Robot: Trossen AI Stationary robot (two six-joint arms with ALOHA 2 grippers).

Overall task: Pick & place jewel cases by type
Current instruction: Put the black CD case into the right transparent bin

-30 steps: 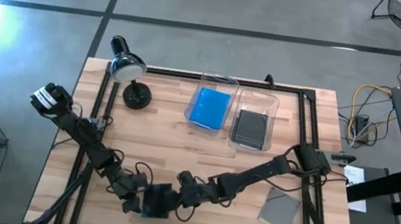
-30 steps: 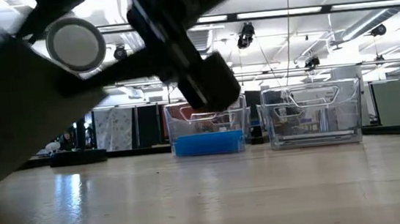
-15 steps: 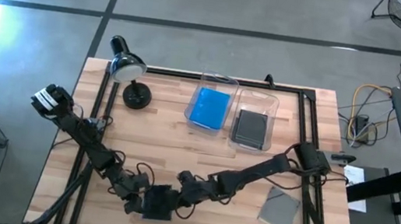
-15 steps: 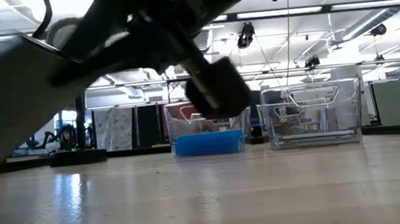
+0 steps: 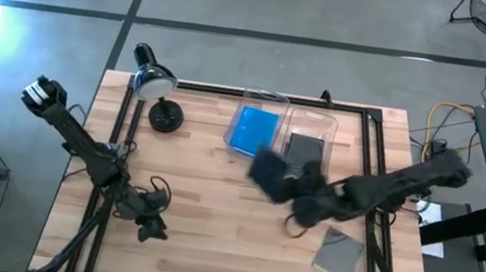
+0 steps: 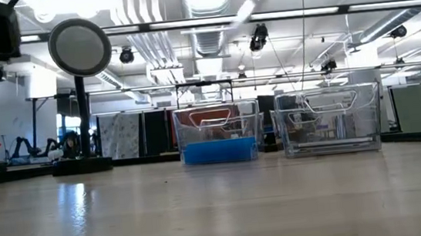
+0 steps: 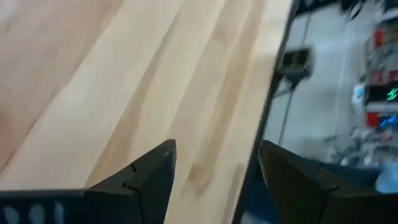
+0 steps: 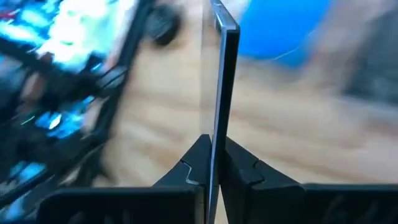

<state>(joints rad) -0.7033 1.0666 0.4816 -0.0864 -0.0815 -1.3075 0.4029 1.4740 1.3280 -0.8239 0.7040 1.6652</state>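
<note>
My right gripper (image 5: pixel 284 186) is shut on a dark grey jewel case (image 5: pixel 267 170), above the table just in front of the two clear bins. In the right wrist view the case (image 8: pixel 224 74) shows edge-on, reaching forward from my fingers. The left bin (image 5: pixel 253 130) holds a blue jewel case (image 5: pixel 254 130). The right bin (image 5: pixel 307 147) holds dark grey ones (image 5: pixel 304 154). Another grey jewel case (image 5: pixel 339 254) lies flat at the near right. My left gripper (image 5: pixel 151 225) stands open at the near left; nothing lies between its fingers (image 7: pixel 152 171). My right gripper pinches the dark grey jewel case by its two flat faces at one edge (image 8: pixel 214 138), between the two fingers. The thin case runs straight out ahead of the fingers. It is lifted clear of the table; the high view shows it blurred.
A black desk lamp (image 5: pixel 157 86) stands at the far left, its base (image 5: pixel 165 118) beside the blue bin. A black frame rail (image 5: pixel 372 164) runs along the table's sides. Bare wood lies between the arms at the middle and near side (image 5: pixel 228 239).
My right gripper has shut on the dark case at the near middle, where both grippers met it. It has carried the case up and toward the far right, near the bins. The case has left my left gripper, which has drawn back toward the left.
</note>
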